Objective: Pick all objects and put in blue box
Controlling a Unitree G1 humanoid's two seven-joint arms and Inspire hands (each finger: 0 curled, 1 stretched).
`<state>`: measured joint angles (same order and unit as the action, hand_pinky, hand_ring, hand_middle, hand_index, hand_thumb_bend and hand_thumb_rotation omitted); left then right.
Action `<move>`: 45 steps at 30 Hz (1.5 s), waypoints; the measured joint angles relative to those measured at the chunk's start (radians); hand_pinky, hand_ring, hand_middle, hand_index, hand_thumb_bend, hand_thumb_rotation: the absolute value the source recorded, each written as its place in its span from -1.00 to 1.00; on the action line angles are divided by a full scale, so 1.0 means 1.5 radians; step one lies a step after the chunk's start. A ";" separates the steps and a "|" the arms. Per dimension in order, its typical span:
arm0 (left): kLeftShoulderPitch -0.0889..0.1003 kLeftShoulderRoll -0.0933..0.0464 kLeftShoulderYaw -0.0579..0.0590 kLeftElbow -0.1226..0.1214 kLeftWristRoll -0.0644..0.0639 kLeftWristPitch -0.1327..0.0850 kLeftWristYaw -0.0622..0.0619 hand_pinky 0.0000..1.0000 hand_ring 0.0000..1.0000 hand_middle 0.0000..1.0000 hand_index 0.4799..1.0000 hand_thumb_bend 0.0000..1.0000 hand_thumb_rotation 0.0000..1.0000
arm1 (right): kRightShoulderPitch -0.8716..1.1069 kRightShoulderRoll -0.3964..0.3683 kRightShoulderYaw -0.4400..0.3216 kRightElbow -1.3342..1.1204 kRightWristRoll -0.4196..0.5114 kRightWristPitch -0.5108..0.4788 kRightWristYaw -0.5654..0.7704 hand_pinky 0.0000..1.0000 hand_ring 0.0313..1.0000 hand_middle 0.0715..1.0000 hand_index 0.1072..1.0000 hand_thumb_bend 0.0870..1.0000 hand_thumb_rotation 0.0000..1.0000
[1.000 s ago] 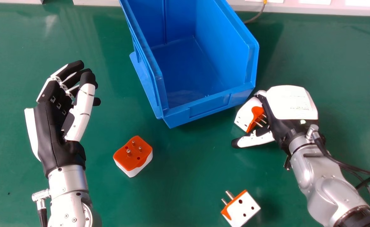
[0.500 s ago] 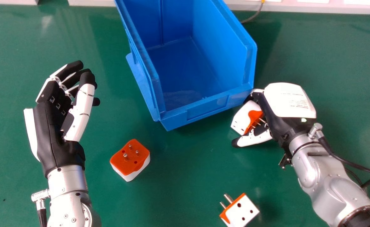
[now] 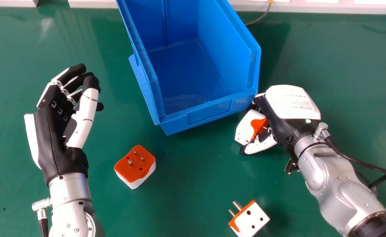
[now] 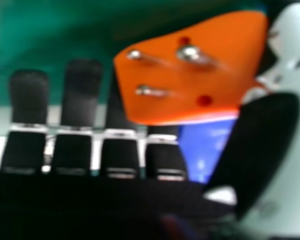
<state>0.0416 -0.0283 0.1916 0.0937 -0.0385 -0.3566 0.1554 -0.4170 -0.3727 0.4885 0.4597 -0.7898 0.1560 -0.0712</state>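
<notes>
In the head view, my right hand [image 3: 291, 103] is at the front right corner of the blue box [image 3: 209, 113], its fingers and thumb around a white and orange plug adapter [image 3: 244, 127]. The right hand view has that adapter [image 4: 190, 75] pins outward, between the fingers and the thumb of my right hand [image 4: 260, 140]. A second adapter [image 3: 135, 168] rests pins up on the table, left of centre. The third adapter [image 3: 250, 220] lies on its side near the bottom edge. My left hand [image 3: 53, 138] is held closed at the left, with nothing in it.
The green table [image 3: 186, 184] extends around the box and adapters. A dark cable [image 3: 260, 19] runs behind the box's right side. A pale ledge [image 3: 311, 8] borders the far edge of the table.
My right hand has moved a little left with its adapter, and its thumb has closed in against it. The box has shifted slightly left. My left hand has stayed still.
</notes>
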 measured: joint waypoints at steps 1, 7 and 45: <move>0.000 0.000 0.000 0.000 0.000 0.000 0.000 -0.01 0.25 0.38 -0.22 0.22 -0.11 | 0.000 0.000 0.001 -0.001 0.000 0.001 0.002 -0.34 -0.22 -0.07 0.06 0.19 -0.67; 0.000 0.000 0.000 0.001 0.000 0.000 0.000 -0.01 0.25 0.38 -0.22 0.22 -0.11 | -0.003 -0.002 0.011 -0.013 -0.004 0.013 0.013 -0.35 -0.23 -0.07 0.04 0.14 -0.74; -0.009 0.005 0.008 0.028 -0.002 -0.002 -0.012 0.00 0.26 0.38 -0.20 0.22 -0.10 | 0.074 -0.083 0.057 -0.370 -0.140 0.194 0.457 -0.37 -0.28 -0.08 0.03 -0.03 -0.93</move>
<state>0.0288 -0.0213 0.2036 0.1352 -0.0415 -0.3596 0.1372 -0.3062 -0.4972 0.5733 -0.0946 -1.0002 0.4478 0.6138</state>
